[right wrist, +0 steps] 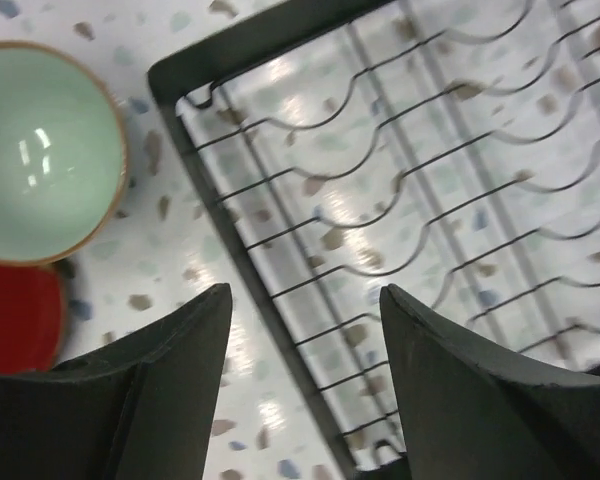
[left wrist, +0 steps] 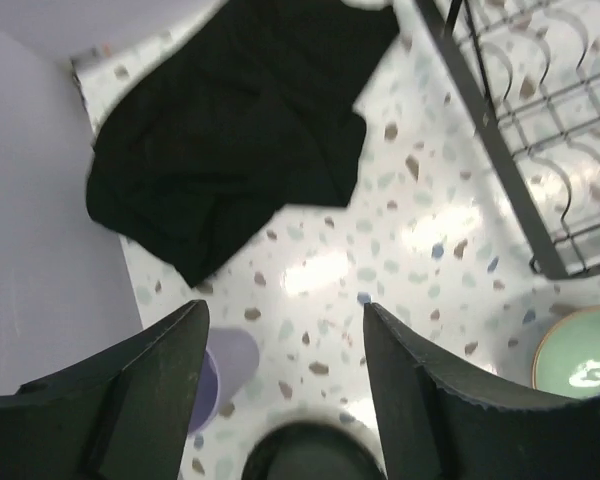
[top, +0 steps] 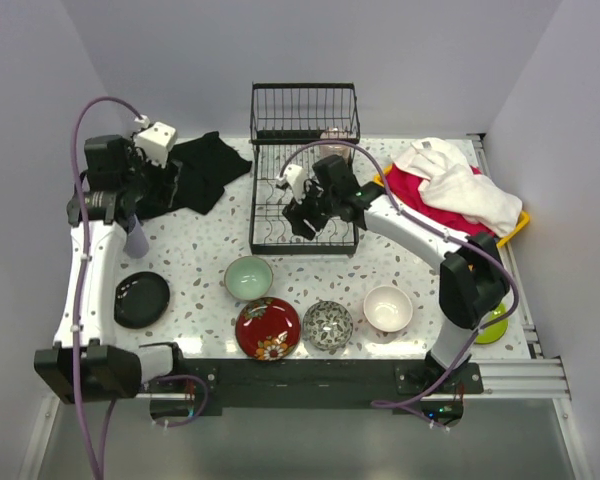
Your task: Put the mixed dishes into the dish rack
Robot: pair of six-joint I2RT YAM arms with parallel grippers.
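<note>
Listing near to far. Front row on the table (top: 195, 265), none loaded: red floral bowl (top: 268, 328), patterned bowl (top: 328, 325), white bowl (top: 388, 308). The black plate (top: 141, 298) is at left. The lime plate (top: 495, 325) is at right, partly behind an arm.

Next: pale green bowl (top: 248, 277), then the lavender mug (left wrist: 232, 362) just beside the left gripper (left wrist: 283, 310), jaws spread and empty. Hazard: a finger could tip the mug.

Beyond: right gripper (right wrist: 305, 292), jaws spread and empty, above the near rim of the rack (top: 305, 110). Hazard: a straight descent could snag the wire.
</note>
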